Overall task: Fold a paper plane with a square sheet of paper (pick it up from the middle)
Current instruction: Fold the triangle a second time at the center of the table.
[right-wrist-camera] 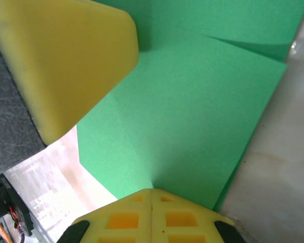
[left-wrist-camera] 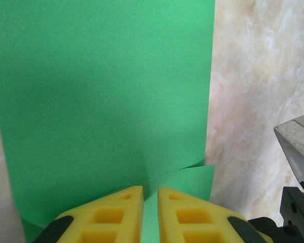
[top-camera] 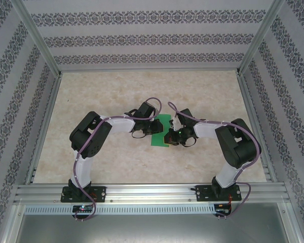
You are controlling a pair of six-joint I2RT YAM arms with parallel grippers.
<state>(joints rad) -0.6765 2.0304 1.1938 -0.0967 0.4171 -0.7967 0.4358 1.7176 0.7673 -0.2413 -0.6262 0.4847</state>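
Note:
The green sheet of paper (top-camera: 164,121) lies mid-table between my two grippers, folded into a narrow upright strip rather than a dart. My left gripper (top-camera: 155,127) sits on its left side. In the left wrist view the yellow fingers (left-wrist-camera: 116,212) stand almost shut, with nothing pinched in the slit of the left gripper (left-wrist-camera: 150,188), only the paper beneath showing through. My right gripper (top-camera: 172,135) meets the sheet from the right. Its fingertips are pressed together at the paper's (right-wrist-camera: 202,111) near edge, where a crease starts from the right gripper (right-wrist-camera: 152,190).
The beige marbled tabletop (top-camera: 101,91) surrounds the sheet. Patterned walls (top-camera: 142,35) and metal frame posts (top-camera: 38,38) enclose it, with a rail (top-camera: 152,190) along the near edge. The left gripper's yellow finger (right-wrist-camera: 66,61) hangs close over the paper, and the right arm's body (left-wrist-camera: 299,152) is beside the left gripper.

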